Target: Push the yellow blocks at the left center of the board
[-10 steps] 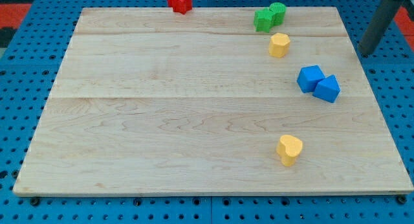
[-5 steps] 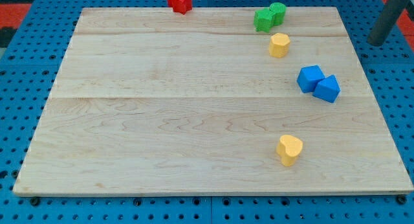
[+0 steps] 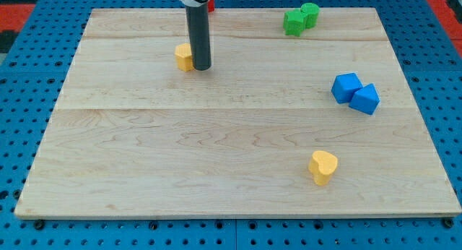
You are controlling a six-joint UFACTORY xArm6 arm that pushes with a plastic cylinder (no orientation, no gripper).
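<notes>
Camera view, one wooden board (image 3: 144,170) lying on a blue pegboard surface (image 3: 22,76), with the following on it. Item: my tip (image 3: 201,67), the lower end of a straight dark rod, standing in the upper left-centre part of the board; the arm carries no claw, so there is no open or closed state to tell. Item: yellow block (image 3: 184,56), shape partly hidden by the rod, touching my tip on the tip's left side as the view shows it, in the upper part of the board somewhat left of centre. Item: yellow heart-shaped block (image 3: 323,167), in the lower right part of the board, well apart from my tip and from the other yellow block. Item: two blue blocks, a blue cube (image 3: 346,87) and a blue wedge-like block (image 3: 365,98), touching each other at the view's right, mid-height. Item: two green blocks, a green star-like block (image 3: 294,22) and a green cylinder (image 3: 310,13), touching each other near the board's top edge, right of centre. Item: red block (image 3: 211,2), only a sliver showing at the board's top edge behind the rod, shape not discernible.
</notes>
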